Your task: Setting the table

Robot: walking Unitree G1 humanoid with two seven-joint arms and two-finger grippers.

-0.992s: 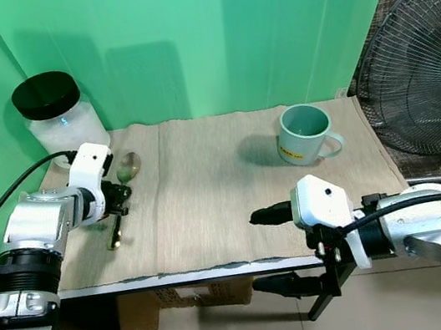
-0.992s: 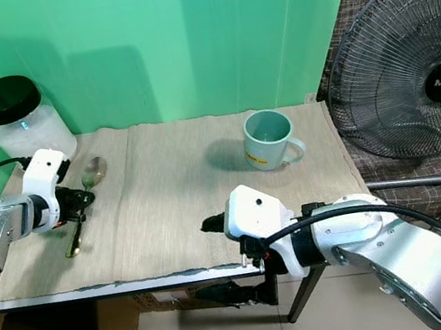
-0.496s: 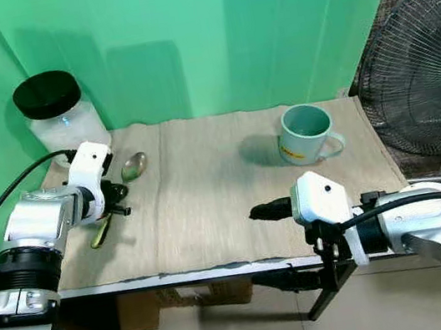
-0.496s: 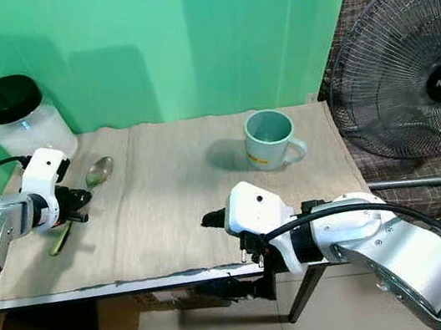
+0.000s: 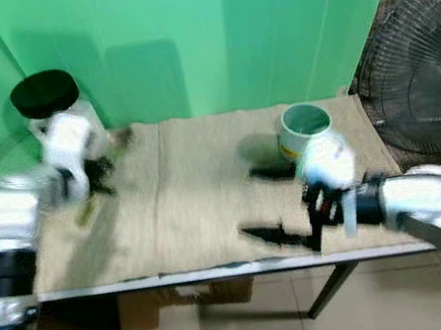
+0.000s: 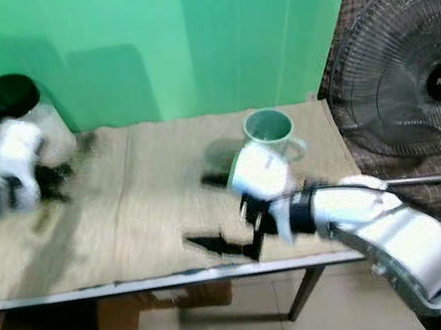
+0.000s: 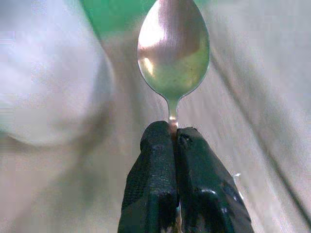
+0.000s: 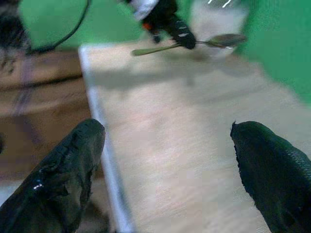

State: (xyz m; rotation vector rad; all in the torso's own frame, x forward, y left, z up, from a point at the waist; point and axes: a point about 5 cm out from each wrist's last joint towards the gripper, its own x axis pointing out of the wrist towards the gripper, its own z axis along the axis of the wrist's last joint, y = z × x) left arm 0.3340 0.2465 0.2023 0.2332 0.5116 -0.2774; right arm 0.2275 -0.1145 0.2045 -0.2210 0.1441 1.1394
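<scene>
Spoon (image 7: pixel 173 51) handle sat pinched between the clenched fingers of the left claw (image 7: pixel 176 141), its long axis running straight out along them, bowl pointing away toward the green backdrop and hollow side facing the wrist camera. The rest of the handle was hidden behind the fingers there; the right wrist view showed it sticking out behind that claw, level over the beige cloth. Just beyond the bowl, to one side, stood a blurred white jar (image 5: pixel 60 116) with a black lid. Both head views were smeared by motion, so the spoon itself was hard to make out in them. The right claw (image 5: pixel 271 203) hung released over the worktop (image 5: pixel 201 202), fingers spread wide apart. A pale green mug (image 6: pixel 270 133) stood just behind its wrist, handle partly hidden.
</scene>
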